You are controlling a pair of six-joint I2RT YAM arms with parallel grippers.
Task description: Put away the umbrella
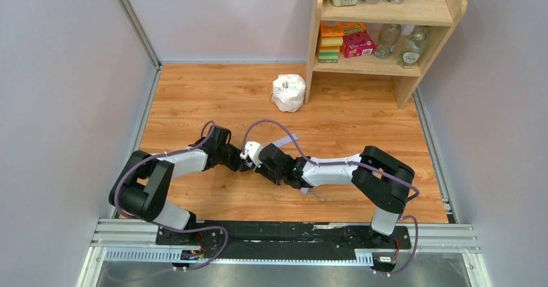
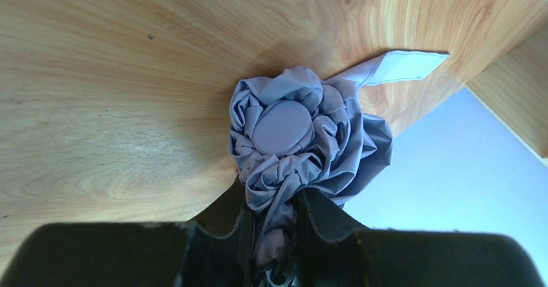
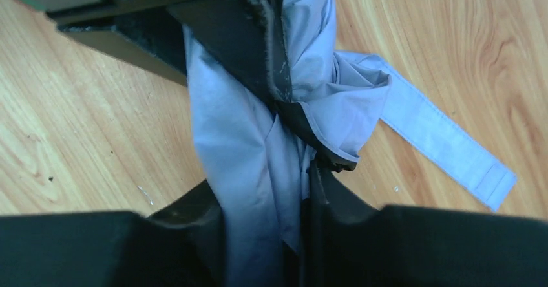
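Shelf (image 1: 314, 48) blocks the far right corner.

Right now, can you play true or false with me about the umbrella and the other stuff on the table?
1. The umbrella is folded up, not open. True.
2. Only the left jaws pinch its cloth. False: the right jaws have cloth between them too.
3. The strap is wrapped tight round the umbrella. False: it sticks out loose over the table.
4. The white wrapped lump sits right beside the shelf. True.
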